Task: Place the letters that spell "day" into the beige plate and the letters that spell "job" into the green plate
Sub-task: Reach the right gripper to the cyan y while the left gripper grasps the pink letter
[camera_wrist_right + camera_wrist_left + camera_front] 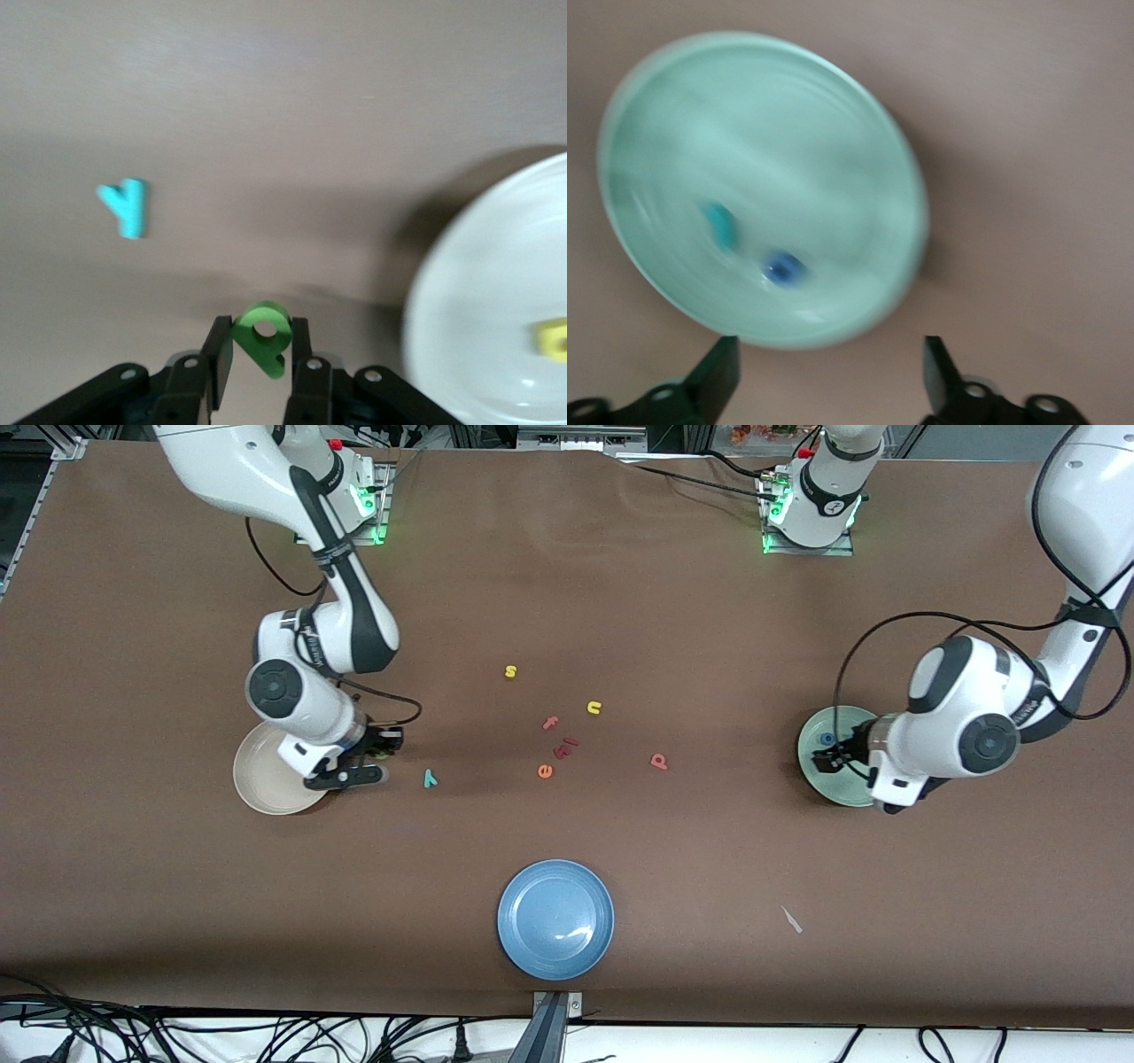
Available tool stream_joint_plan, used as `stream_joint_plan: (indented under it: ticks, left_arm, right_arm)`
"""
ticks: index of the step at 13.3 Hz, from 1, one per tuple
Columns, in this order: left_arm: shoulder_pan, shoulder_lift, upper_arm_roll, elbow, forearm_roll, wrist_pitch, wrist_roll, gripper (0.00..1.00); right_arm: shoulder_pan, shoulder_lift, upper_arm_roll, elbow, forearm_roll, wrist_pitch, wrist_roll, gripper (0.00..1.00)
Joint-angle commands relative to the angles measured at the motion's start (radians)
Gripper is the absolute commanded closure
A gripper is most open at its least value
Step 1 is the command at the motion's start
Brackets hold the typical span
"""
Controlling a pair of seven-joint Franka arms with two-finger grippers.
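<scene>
My right gripper (262, 347) is shut on the green "d" (264, 341) and hangs over the table just beside the beige plate (261, 779). The yellow "a" (551, 341) lies in that plate. The teal "y" (430, 779) lies on the table a little past the gripper, toward the left arm's end. My left gripper (831, 367) stands open and empty over the edge of the green plate (762, 133). In that plate lie the blue "o" (784, 267) and the teal "j" (722, 226). The red-pink "b" (658, 761) rests on the table near the middle.
A yellow "s" (510, 671), a yellow "n" (594, 708), a reddish "f" (550, 724), an orange "e" (545, 771) and a small red letter (565, 746) are scattered mid-table. A blue plate (555, 919) sits near the front edge, and a small white scrap (791, 919) lies toward the left arm's end.
</scene>
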Motion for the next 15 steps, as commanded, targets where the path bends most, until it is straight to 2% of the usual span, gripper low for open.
stream_joint_plan:
  ticks: [1,4,5,6,7,10,13,15]
  left_arm:
    - [-0.118,0.008,-0.011,0.046,-0.011,0.031,-0.238,0.0]
    - [-0.224,0.05,0.004,0.053,0.004,0.23,-0.455,0.0]
    - [-0.261,0.058,0.016,0.053,0.004,0.269,-0.478,0.0]
    - [-0.311,0.067,0.047,0.054,0.003,0.297,-0.497,0.0]
    - [-0.383,0.077,0.097,0.059,0.001,0.326,-0.519,0.0]
    - [-0.618,0.126,0.307,0.164,-0.011,0.36,-0.563,0.0]
    - [-0.655,0.176,0.328,0.206,-0.011,0.361,-0.59,0.0]
    - [-0.67,0.179,0.328,0.205,-0.011,0.361,-0.606,0.06]
  right_arm:
    - [0.001,-0.034,-0.076,-0.025,0.007,-0.049,-0.18,0.77]
    - [-0.001,-0.029,-0.125,-0.04,0.009,-0.057,-0.29,0.75]
    - [-0.004,-0.025,-0.127,-0.04,0.009,-0.057,-0.293,0.57]
    - [-0.01,-0.023,-0.127,-0.037,0.016,-0.057,-0.281,0.02]
    - [-0.01,-0.023,-0.125,-0.031,0.019,-0.059,-0.27,0.0]
    - [0.01,-0.022,-0.115,0.004,0.019,-0.074,-0.19,0.0]
    - [0.07,0.021,-0.115,0.07,0.021,-0.076,-0.103,0.0]
    - [0.11,0.053,-0.115,0.108,0.027,-0.074,-0.054,0.0]
